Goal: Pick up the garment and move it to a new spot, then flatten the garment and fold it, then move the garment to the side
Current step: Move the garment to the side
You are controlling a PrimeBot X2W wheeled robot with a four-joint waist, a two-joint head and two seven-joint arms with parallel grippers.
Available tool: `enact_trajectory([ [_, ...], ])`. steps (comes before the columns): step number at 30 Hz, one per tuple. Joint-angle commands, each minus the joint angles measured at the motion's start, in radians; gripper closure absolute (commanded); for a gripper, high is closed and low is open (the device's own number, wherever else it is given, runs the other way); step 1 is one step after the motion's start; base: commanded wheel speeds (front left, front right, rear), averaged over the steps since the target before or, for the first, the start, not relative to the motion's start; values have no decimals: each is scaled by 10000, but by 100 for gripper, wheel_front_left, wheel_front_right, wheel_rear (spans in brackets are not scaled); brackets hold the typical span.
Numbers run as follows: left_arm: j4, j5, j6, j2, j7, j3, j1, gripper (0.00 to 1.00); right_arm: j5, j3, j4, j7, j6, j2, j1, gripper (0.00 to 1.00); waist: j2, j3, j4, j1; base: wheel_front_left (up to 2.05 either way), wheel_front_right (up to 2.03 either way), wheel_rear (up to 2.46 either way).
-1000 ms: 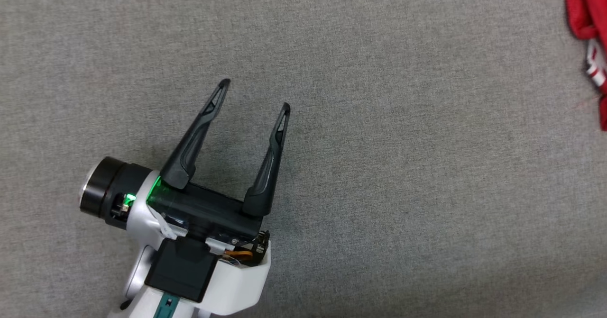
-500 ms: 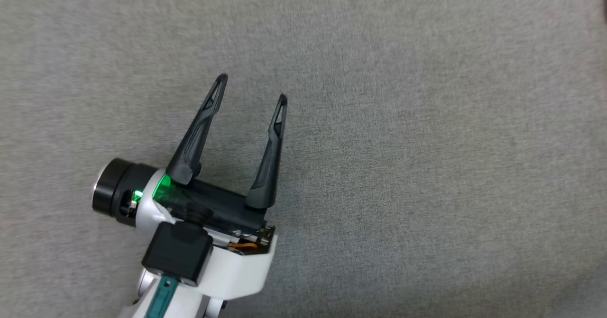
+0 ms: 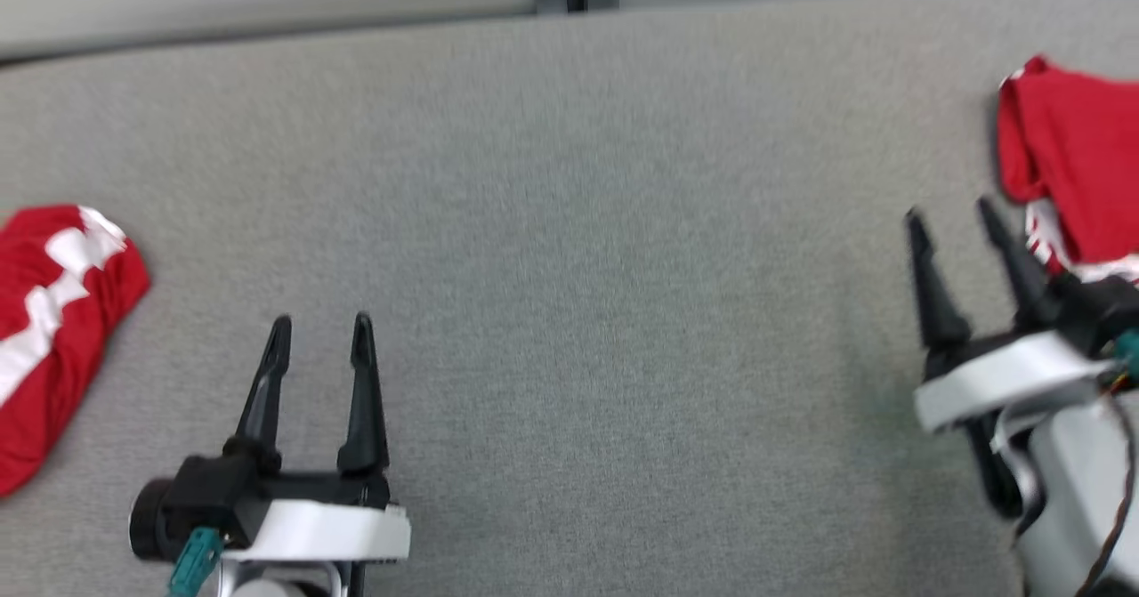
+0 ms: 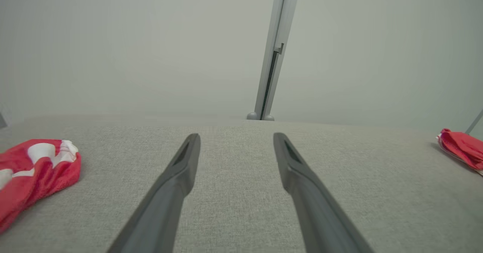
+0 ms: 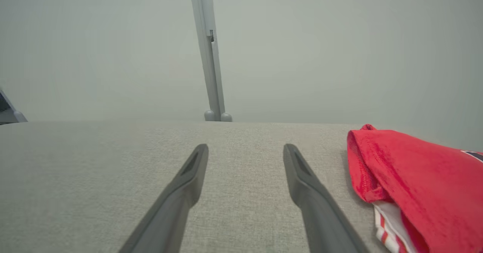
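Left gripper (image 3: 320,321) wide and empty over the grey table (image 3: 569,223); right gripper (image 3: 949,211) wide and empty just beside the red garment (image 3: 1077,161); a red-and-white bundle (image 3: 53,312) lies far left.

Left claw (image 3: 320,319) and right claw (image 3: 948,208) (both spread wide) point forward.

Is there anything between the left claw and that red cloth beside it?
No. In the head view, a bare grey surface separates the left claw from the red-and-white garment; they are apart.
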Motion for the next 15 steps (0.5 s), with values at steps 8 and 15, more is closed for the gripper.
enact_trajectory([
  [8,588,139,-57,7,-17,132,1336,0,-1210,-697,-1947,-34,-19,1171,2948,0,0,-2479,164,0,0,0,0],
  [15,738,271,-37,8,-17,210,2270,0,-1745,-1070,-3232,-30,-18,1685,4709,0,0,-3167,62,0,0,0,0],
])
